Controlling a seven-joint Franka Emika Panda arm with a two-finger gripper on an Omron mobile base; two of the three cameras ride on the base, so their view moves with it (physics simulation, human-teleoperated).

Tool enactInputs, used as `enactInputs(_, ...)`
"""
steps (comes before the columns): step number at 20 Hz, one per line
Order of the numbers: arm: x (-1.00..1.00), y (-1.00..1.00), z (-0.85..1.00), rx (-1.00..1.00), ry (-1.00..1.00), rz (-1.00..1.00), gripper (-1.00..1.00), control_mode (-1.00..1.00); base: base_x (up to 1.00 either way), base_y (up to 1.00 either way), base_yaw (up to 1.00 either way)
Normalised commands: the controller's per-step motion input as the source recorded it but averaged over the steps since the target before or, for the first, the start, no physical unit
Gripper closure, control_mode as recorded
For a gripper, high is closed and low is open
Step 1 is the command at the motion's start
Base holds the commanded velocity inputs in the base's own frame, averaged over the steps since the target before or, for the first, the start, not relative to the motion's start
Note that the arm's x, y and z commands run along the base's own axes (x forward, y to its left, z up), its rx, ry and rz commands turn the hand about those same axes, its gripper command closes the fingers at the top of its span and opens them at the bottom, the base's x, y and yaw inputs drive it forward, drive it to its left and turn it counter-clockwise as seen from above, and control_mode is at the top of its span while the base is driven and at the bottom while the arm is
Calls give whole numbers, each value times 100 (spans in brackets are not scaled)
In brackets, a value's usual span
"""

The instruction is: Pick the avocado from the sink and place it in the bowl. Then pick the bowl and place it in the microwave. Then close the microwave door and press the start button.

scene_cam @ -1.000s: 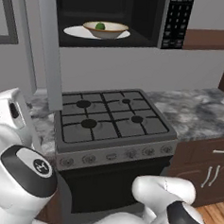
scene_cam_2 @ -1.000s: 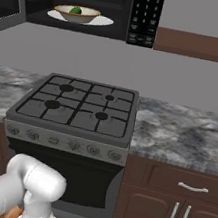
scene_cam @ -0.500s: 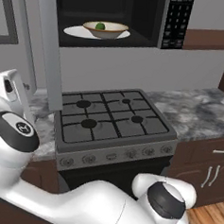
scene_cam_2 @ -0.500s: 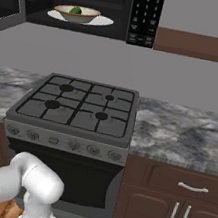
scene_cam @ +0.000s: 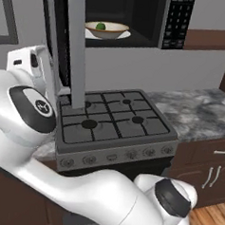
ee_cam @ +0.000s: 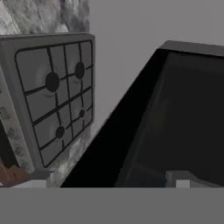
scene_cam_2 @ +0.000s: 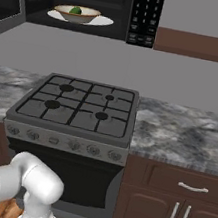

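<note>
- avocado (scene_cam: 101, 26) sits in the bowl (scene_cam: 107, 30), small dark green lump near the bowl's middle; same pair seen from the right base view, avocado (scene_cam_2: 75, 10) inside bowl (scene_cam_2: 77, 14).
- bowl rests on the pale round plate inside the microwave (scene_cam_2: 89, 3) cavity, upright, well back from the front edge.
- microwave is mounted above the stove (scene_cam: 111, 126); keypad strip (scene_cam_2: 146, 15) with small pale buttons runs down its right side.
- microwave door (scene_cam: 74, 45) is open, swung out to the left; in the left base view its grey edge faces the camera as a tall vertical band that crosses in front of the stove's back left burner.
- in the hand view the door (ee_cam: 175, 122) shows as a broad black panel with a grey top edge, tilted, filling the right half; stove (ee_cam: 52, 96) lies rolled to the left with four burners in sight.
- gripper (ee_cam: 107, 181): two pale-grey tips at the bottom of the hand view, set far apart, jaws wide, nothing between them.
- right tip sits against the door panel's lower part in that view; contact can't be confirmed.
- arm rises left of the stove in the left base view, hand beside the door's edge.
- grey marbled counter (scene_cam_2: 187, 135) flanks the stove, brown cabinets (scene_cam_2: 174, 209) with silver handles below.
</note>
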Motion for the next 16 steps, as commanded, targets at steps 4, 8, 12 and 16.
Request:
enactInputs(4,14,-97,31,6,-7,0,-100,-100,0,0,0)
enactInputs(8,53,-99,10,6,-1,0,-100,-100,0,0,0)
enactInputs(12,68,-100,4,7,0,0,-100,-100,0,0,0)
enactInputs(16,74,-99,16,5,-1,0,-100,-100,0,0,0)
